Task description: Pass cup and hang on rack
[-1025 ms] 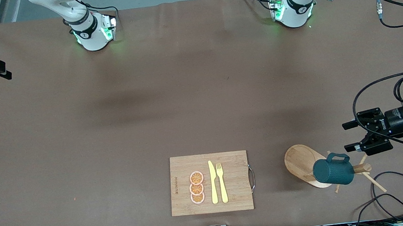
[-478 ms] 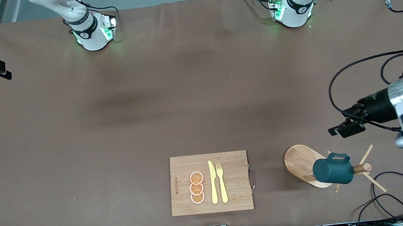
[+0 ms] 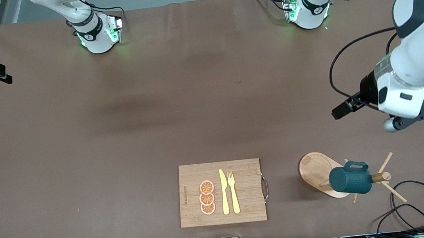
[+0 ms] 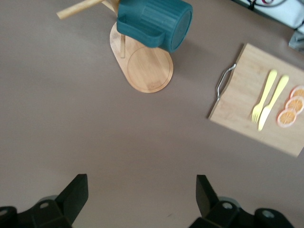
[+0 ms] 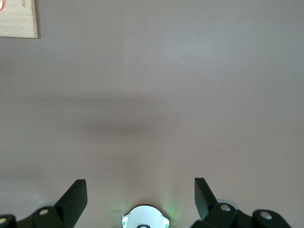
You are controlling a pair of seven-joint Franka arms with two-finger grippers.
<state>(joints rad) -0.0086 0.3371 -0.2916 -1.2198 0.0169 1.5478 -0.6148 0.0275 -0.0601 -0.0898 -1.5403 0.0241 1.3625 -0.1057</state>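
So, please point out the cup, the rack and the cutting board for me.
cup (image 3: 350,180), front view, on its ribbed side.
rack (image 3: 314,169), front view, on its oval base.
cutting board (image 3: 242,186), front view, on bare wood beside the fork.

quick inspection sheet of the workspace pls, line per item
surface: brown table, flat, no spills seen
cup: hangs on the rack by its handle, lying sideways, free of both claws
rack: upright at the left arm's end of the table
clutter: cutting board with knife, fork and three orange slices, beside the rack
left claw: open, empty, in the air over bare table
right claw: open, empty, over bare table; arm waits
cables: black loops on the table beside the rack
surroundings: two green-lit arm bases along the table edge
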